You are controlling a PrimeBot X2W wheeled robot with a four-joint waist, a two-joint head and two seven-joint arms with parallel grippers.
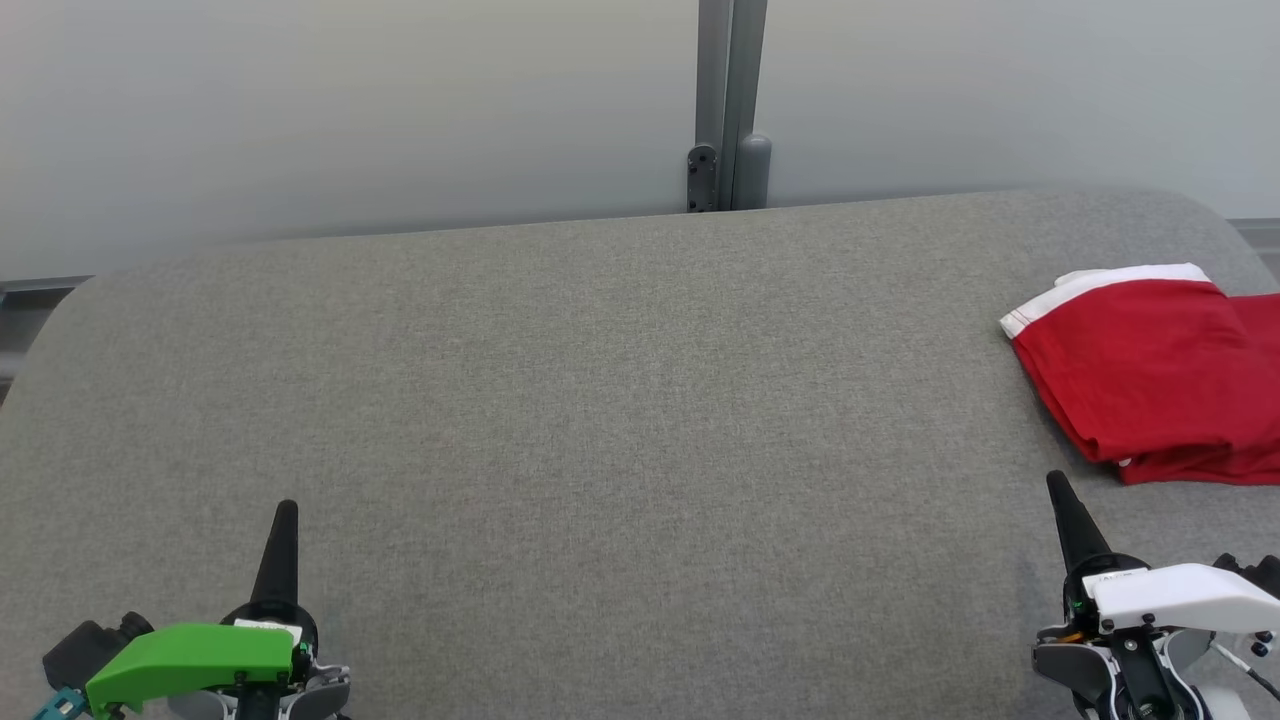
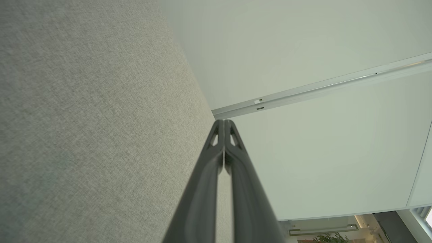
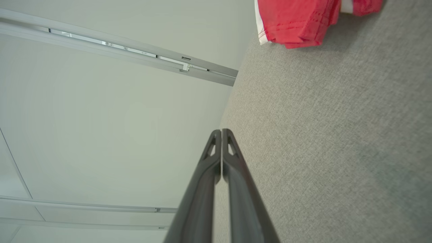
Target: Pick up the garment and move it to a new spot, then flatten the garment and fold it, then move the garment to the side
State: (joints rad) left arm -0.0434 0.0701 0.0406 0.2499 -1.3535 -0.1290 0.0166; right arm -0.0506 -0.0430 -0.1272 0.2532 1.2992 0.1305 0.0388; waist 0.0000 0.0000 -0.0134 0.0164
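Already the red garment [image 1: 1150, 370] lies at the far right of the grey padded table [image 1: 600, 420]. It is folded into a thick stack with its white band [image 1: 1100, 285] along the far-left edge, and part of it runs off the right of the head view. We judge that moving it to the side is the step in hand, and that it looks all but done.

Our right gripper [image 1: 1058, 485] sits just near and left of the stack, apart from the cloth, its two fingers pressed together on nothing. Our left gripper [image 1: 287, 510] rests at the near left, well apart from it, likewise closed and empty.

To finish well, we should pass no arm across the layers, so that no fingertip catches an edge and drags the fold open. If the stack needs a nudge further right, we would push flat against its near-left side rather than pinch the top layer. Behind the table a grey post [image 1: 730, 100] splits the pale wall.
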